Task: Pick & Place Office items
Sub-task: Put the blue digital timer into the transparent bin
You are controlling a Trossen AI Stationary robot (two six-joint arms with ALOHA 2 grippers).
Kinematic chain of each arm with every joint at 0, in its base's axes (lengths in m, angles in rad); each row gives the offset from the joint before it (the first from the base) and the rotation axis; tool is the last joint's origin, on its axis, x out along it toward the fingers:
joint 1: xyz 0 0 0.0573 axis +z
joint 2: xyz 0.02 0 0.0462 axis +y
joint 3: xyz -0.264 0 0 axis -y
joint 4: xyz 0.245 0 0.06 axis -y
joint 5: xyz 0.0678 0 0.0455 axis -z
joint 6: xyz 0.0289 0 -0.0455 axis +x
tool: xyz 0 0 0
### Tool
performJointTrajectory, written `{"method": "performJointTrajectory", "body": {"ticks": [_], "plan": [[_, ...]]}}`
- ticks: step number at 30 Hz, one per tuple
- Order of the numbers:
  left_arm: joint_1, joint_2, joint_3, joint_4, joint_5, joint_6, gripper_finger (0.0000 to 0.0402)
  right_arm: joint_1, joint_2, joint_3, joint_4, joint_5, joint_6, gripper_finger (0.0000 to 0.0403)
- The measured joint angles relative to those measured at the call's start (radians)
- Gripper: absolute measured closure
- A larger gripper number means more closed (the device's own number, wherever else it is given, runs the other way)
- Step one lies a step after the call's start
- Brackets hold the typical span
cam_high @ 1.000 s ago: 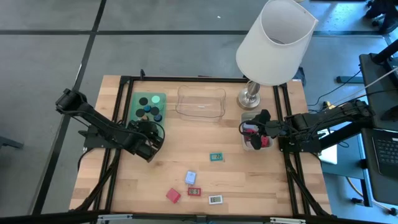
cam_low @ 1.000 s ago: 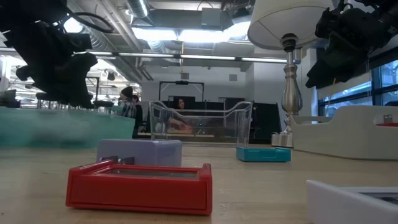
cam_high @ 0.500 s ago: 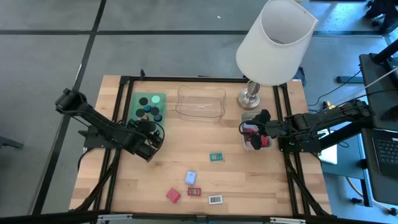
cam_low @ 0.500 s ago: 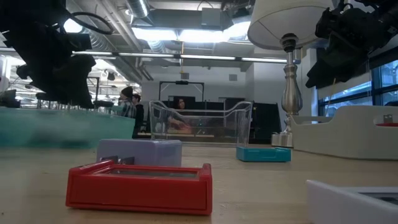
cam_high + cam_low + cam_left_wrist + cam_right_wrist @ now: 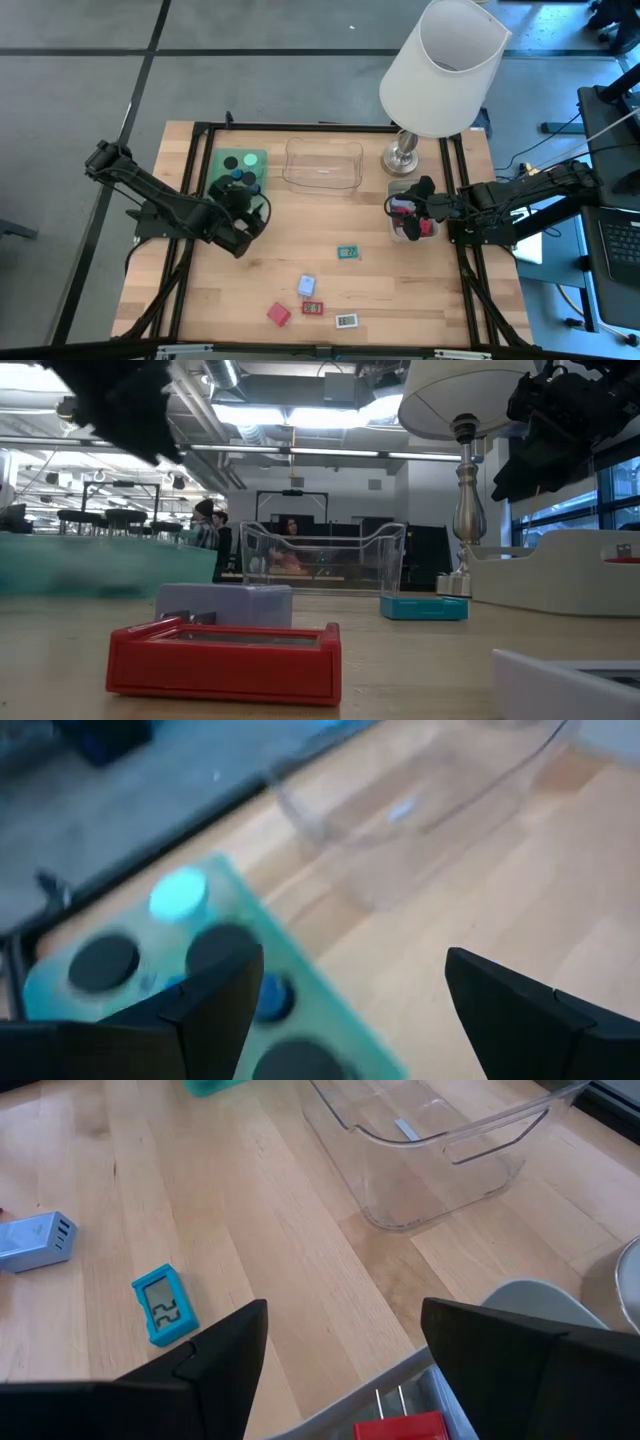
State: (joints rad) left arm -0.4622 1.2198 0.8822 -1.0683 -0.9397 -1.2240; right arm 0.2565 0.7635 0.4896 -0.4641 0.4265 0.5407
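Dark round office items (image 5: 237, 177) sit in the green tray (image 5: 237, 171) at the worktop's (image 5: 300, 250) far left; the left gripper (image 5: 243, 207) hangs just beside its near edge, fingers (image 5: 215, 1005) spread and empty. Flat pieces (image 5: 309, 296) lie loose near the front edge, bare wood around them. The right gripper (image 5: 408, 212) hovers part-spread over the grey tray (image 5: 397, 186).

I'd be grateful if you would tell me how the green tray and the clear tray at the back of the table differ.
The green tray is tinted and translucent; the clear tray is see-through, with taller walls. The green tray holds several dark round pieces and a green disc; the clear tray looks empty. The open left hand is by the green tray, while no hand is near the clear one. Both sit side by side at the table's back.
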Motion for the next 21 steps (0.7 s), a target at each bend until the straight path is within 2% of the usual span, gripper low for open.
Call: {"method": "performJointTrajectory", "body": {"ticks": [5,10,15,17,21], "plan": [[0.006,0.0,0.0,0.163,-0.093,0.19,0.0091,0.0,0.0,0.0,0.0,0.0,0.0,0.0135],[0.026,0.0,0.0,0.311,-0.093,0.402,0.0091,0.0,0.0,0.0,0.0,0.0,0.0,0.0135],[0.047,0.001,0.0,0.429,-0.09,0.543,0.0091,0.0,0.0,0.0,0.0,0.0,0.0,0.0135],[0.059,0.002,0.0,0.484,-0.069,0.592,0.0091,0.0,0.0,0.0,0.0,0.0,0.0,0.0135],[0.091,0.026,0.0,0.602,0.061,0.682,0.0091,0.0,0.0,0.0,0.0,0.0,0.0,0.0135]]}}
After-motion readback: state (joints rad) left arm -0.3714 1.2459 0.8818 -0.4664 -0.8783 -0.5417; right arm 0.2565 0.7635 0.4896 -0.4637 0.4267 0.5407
